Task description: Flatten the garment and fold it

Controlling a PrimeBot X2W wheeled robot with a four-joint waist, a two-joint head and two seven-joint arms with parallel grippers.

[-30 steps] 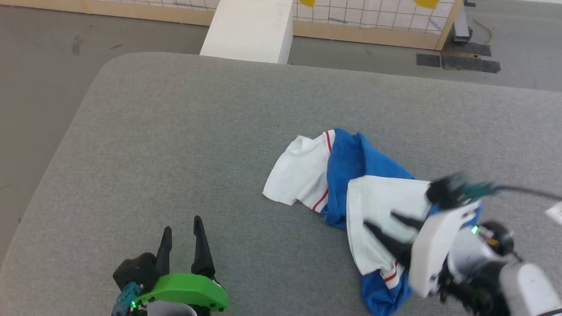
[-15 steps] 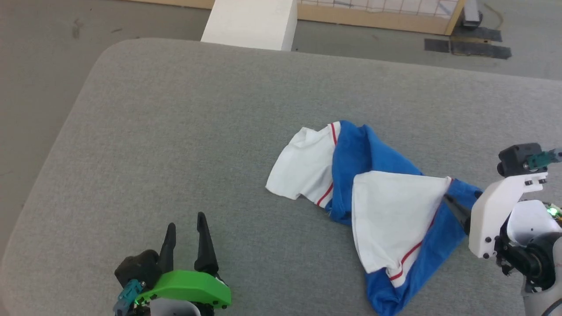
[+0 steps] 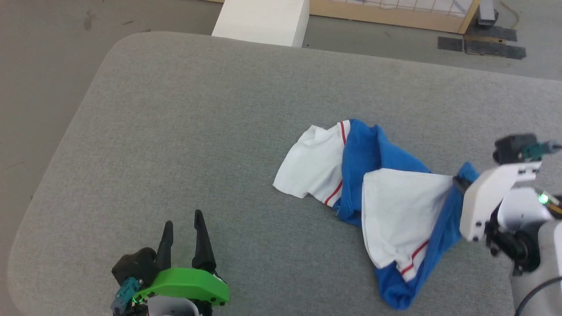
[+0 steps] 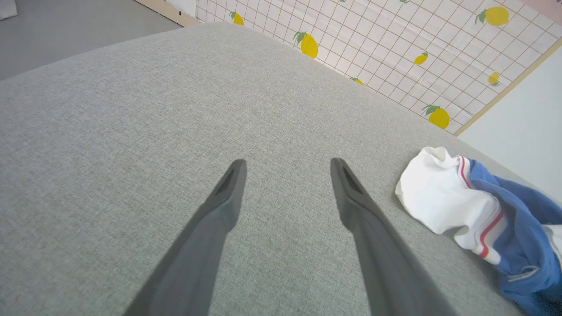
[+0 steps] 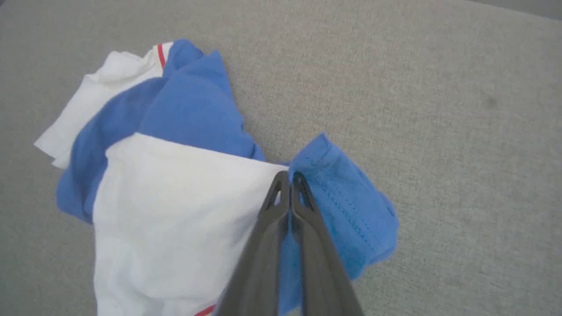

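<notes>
Right hand (image 5: 287, 177) is pinched shut on the garment (image 3: 395, 206) where a white sleeve (image 5: 175, 197) meets a blue stitched hem (image 5: 351, 206), the cloth slack and slightly bunched at the fingertips. Left hand (image 3: 183, 219) hovers wide open over bare bench (image 3: 197, 131), well apart from the crumpled heap lying right of centre. The jersey looks light, soft and limp — it will likely drape and bunch rather than hold shape. Seamed edges — hem, shoulder, cuff — seem the surest holds for spreading it flat.

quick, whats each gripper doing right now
Left gripper: open, holding nothing, over the grey table.
Right gripper: shut, pinching the garment where white sleeve meets blue fabric.
</notes>
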